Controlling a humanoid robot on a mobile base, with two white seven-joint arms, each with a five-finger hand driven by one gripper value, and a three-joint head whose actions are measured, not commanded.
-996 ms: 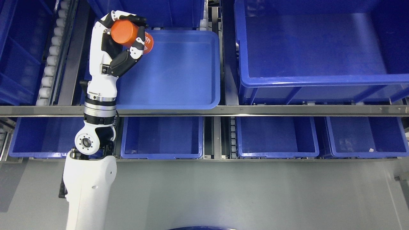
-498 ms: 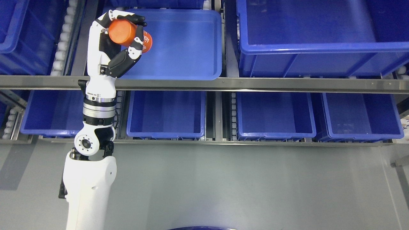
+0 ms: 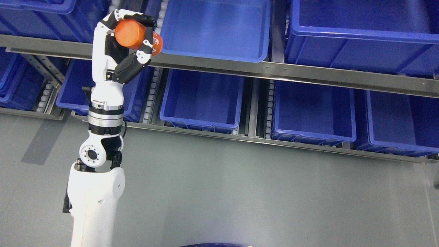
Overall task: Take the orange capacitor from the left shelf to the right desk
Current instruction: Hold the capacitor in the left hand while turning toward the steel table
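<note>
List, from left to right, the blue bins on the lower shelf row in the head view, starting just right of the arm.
Bin under the shallow tray → bin right of the middle divider → bin at the right edge. The bin behind the arm is left out, being partly hidden.

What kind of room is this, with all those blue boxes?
Probably a warehouse or a factory parts store. Rows of blue bins sit on metal shelves with little rollers between them, above a plain grey floor. The robot's left hand holds an orange capacitor in its fingers.
</note>
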